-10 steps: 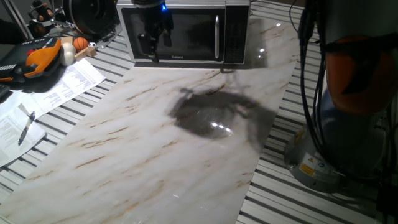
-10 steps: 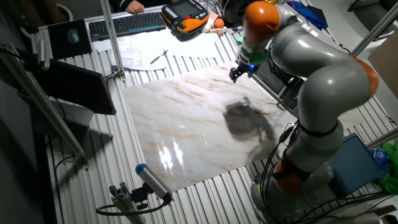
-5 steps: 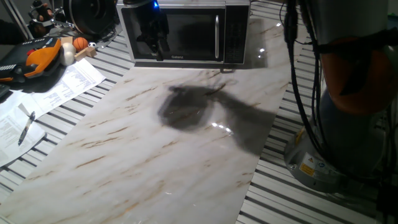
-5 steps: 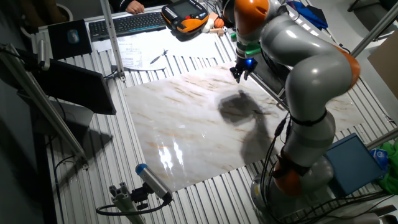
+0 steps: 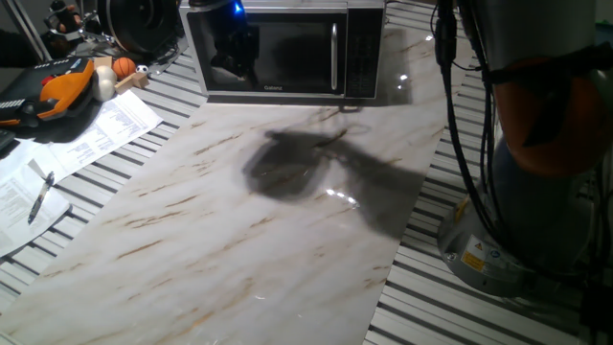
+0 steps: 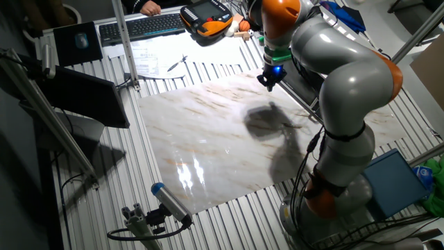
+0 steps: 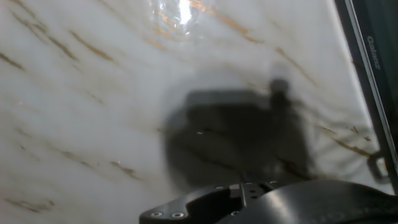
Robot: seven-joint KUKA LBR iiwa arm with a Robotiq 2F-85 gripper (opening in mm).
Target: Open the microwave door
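At the back of the bench (image 5: pixel 287 230), the microwave (image 5: pixel 283 48) sits shut while the claw (image 5: pixel 235 57), almost closed, hangs before the microwave door (image 5: pixel 273 50) far from its handle (image 5: pixel 334 56), so it could likely strike the glass.

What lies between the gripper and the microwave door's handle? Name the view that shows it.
Only the door's dark glass: in one fixed view, the gripper hangs left of the handle.
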